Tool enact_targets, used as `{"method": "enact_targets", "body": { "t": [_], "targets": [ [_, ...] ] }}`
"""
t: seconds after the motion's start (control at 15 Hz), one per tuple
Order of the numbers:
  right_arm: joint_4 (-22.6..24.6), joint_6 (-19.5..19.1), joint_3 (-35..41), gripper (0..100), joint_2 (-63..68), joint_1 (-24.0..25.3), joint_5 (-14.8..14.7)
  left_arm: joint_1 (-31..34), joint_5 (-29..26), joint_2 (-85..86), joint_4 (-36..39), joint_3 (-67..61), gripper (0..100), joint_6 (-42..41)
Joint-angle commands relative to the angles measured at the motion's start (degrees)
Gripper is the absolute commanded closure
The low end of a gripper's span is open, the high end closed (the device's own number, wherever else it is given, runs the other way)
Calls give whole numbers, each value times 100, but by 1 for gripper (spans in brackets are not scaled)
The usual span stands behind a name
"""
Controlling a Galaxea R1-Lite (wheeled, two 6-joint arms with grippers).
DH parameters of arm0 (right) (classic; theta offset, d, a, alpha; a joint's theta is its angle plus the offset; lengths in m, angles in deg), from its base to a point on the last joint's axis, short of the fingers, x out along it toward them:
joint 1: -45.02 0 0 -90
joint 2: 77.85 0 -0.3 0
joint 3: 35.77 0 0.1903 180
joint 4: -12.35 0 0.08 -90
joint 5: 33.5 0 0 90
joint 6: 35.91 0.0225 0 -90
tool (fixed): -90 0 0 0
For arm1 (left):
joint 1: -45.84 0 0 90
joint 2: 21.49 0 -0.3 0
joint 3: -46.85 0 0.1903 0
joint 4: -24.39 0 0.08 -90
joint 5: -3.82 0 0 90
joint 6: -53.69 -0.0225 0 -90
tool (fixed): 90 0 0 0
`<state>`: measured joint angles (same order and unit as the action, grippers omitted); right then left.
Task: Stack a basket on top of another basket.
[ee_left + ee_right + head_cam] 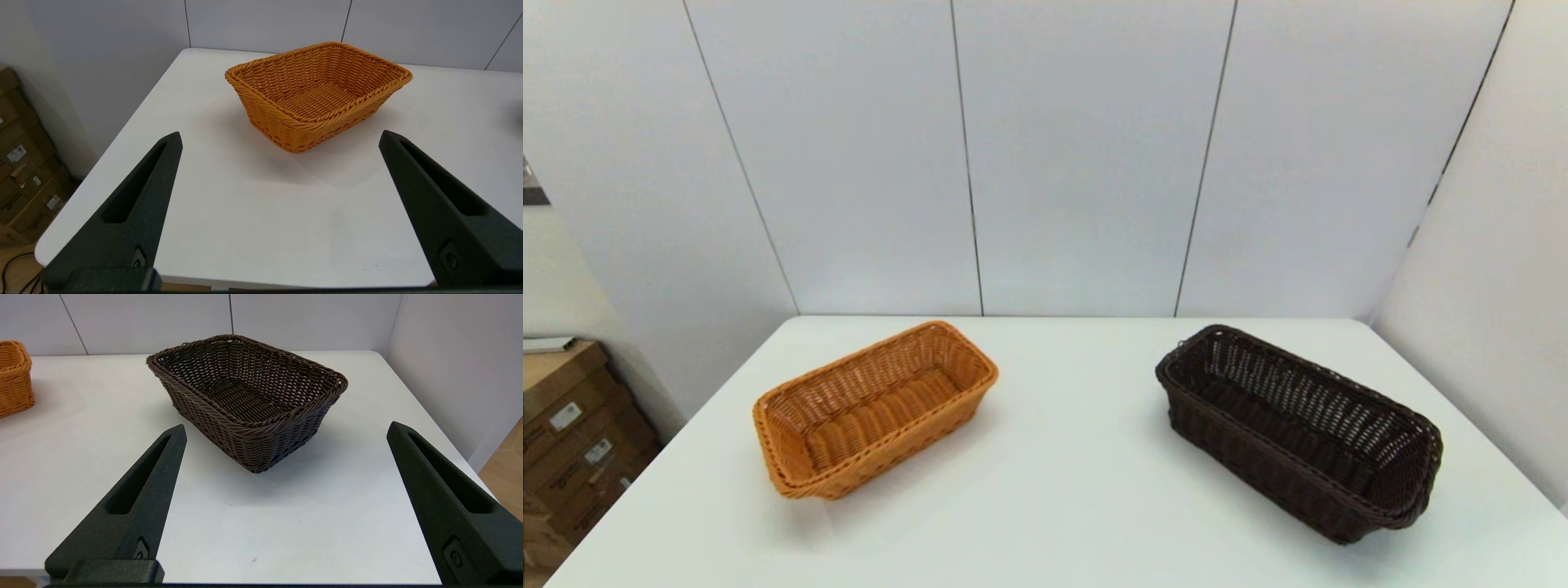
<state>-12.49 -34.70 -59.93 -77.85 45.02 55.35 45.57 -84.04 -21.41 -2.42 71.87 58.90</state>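
The dark brown wicker basket [1303, 429] stands empty on the right side of the white table [1062, 474], also seen in the right wrist view [249, 396]. On the left side rests the orange-tan wicker basket [874, 406], empty too, and it shows in the upper middle of the left wrist view [318, 92]; one end shows in the right wrist view [14, 377]. Neither arm appears in the head view. My left gripper [280, 139] is open, held back near the table's front edge, short of the orange-tan basket. My right gripper [286, 430] is open as well, just short of the dark basket's near end.
White wall panels [1086, 155] close off the table at the back and the right. Cardboard boxes [572, 433] stand on the floor past the table's left edge, also visible in the left wrist view [24, 163]. A wide strip of bare tabletop lies between the two baskets.
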Motion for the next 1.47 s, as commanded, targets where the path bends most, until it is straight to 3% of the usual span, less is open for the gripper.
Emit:
{"method": "enact_targets", "body": {
  "t": [0.07, 0.27, 0.8, 0.93, 1.13, 1.47],
  "targets": [
    [-2, 2, 0, 0, 0, 0, 0, 0, 5, 1, 1, 2, 0, 16],
    [-2, 2, 0, 0, 0, 0, 0, 0, 119, -113, -17, 301, 0, -55],
    [-2, 2, 0, 0, 0, 0, 0, 0, 251, -4437, -140, 5232, 0, 288],
    [-2, 2, 0, 0, 0, 0, 0, 0, 506, -5571, -1045, 6471, 0, 648],
    [-2, 2, 0, 0, 0, 0, 0, -26, 620, -6916, -2996, 8238, 0, 2020],
    [-2, 2, 0, 0, 0, 0, 0, -26, 620, -8849, -5061, 9943, 0, 3347]
  ]
}}
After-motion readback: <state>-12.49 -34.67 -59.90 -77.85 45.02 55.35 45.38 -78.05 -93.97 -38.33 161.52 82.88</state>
